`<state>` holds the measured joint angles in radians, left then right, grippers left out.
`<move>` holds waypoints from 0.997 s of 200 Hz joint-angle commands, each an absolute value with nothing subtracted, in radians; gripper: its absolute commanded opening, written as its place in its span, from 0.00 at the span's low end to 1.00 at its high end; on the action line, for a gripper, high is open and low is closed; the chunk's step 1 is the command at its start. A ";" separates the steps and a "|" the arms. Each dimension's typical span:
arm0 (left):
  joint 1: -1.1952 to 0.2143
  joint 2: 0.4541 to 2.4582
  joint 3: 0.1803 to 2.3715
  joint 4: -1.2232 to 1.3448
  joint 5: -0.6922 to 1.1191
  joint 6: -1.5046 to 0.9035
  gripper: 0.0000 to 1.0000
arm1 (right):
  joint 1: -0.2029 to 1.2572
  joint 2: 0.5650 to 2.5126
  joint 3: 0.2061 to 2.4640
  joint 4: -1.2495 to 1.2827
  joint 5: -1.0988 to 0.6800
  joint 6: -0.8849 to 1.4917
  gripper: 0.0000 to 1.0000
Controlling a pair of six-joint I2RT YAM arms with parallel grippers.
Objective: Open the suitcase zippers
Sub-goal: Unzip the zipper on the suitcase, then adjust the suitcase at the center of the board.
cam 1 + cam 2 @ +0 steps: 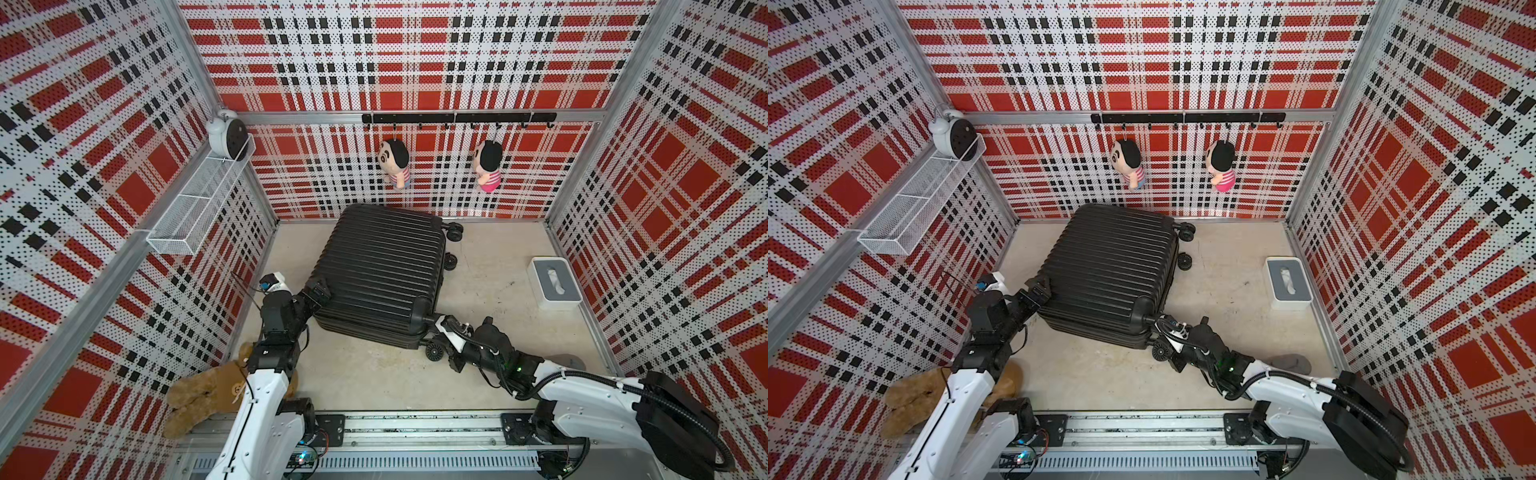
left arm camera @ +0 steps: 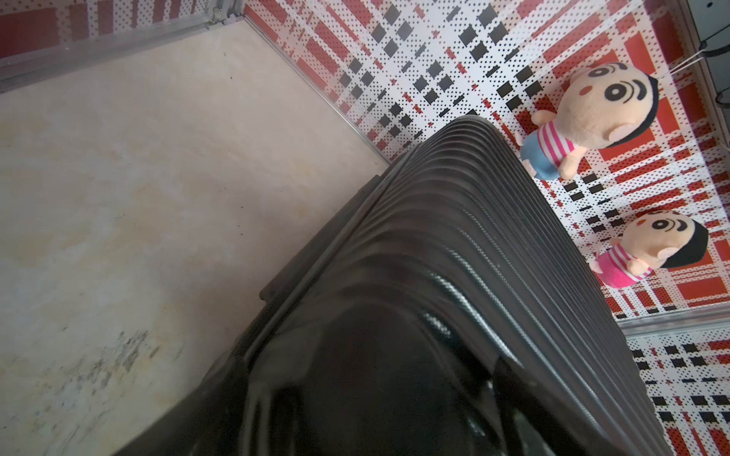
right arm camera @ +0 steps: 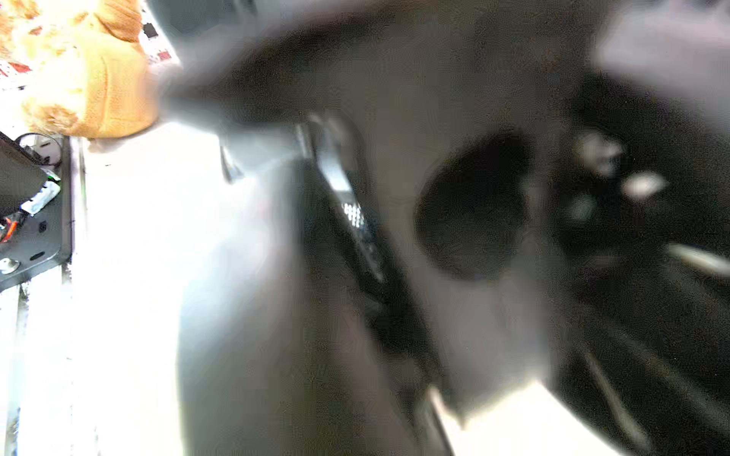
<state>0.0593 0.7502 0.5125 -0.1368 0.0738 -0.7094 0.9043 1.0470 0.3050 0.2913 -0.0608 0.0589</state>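
Observation:
The black ribbed suitcase (image 1: 382, 266) (image 1: 1108, 266) lies flat on the floor, its wheels to the right. My left gripper (image 1: 318, 293) (image 1: 1040, 291) is open wide at the near left corner, which sits between its fingers; in the left wrist view that corner of the suitcase (image 2: 474, 256) fills the lower part. My right gripper (image 1: 432, 319) (image 1: 1152, 320) is shut against the near right corner, just above a wheel (image 1: 434, 351). The right wrist view is blurred; a stretch of zipper track (image 3: 353, 215) shows. I cannot tell whether a pull is pinched.
A brown teddy bear (image 1: 208, 395) lies by the left arm's base. A white and grey tissue box (image 1: 555, 282) stands at the right wall, a grey slipper (image 1: 565, 361) nearer. Two dolls (image 1: 395, 162) (image 1: 488, 166) hang at the back. A wire basket (image 1: 199, 208) juts from the left wall.

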 commanded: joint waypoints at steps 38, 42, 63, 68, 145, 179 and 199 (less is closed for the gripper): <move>0.241 0.794 0.574 -0.128 0.099 -0.730 0.93 | 0.930 0.947 0.372 0.111 -0.028 0.135 0.00; 0.252 0.796 0.570 -0.116 0.100 -0.736 0.91 | 0.931 0.947 0.375 0.104 -0.026 0.136 0.00; 0.303 0.834 0.543 -0.060 0.141 -0.771 0.83 | 0.951 0.946 0.397 0.077 -0.014 0.138 0.00; 0.303 0.847 0.538 -0.050 0.139 -0.778 0.81 | 0.960 0.944 0.401 0.071 -0.007 0.136 0.00; 0.247 0.921 0.457 0.029 0.129 -0.819 0.73 | 1.047 0.983 0.458 0.055 0.000 0.110 0.00; 0.194 0.993 0.435 0.076 0.112 -0.827 0.72 | 1.068 1.007 0.486 0.040 -0.012 0.100 0.00; 0.178 0.990 0.413 0.087 0.109 -0.828 0.72 | 1.083 1.016 0.495 0.042 -0.007 0.100 0.00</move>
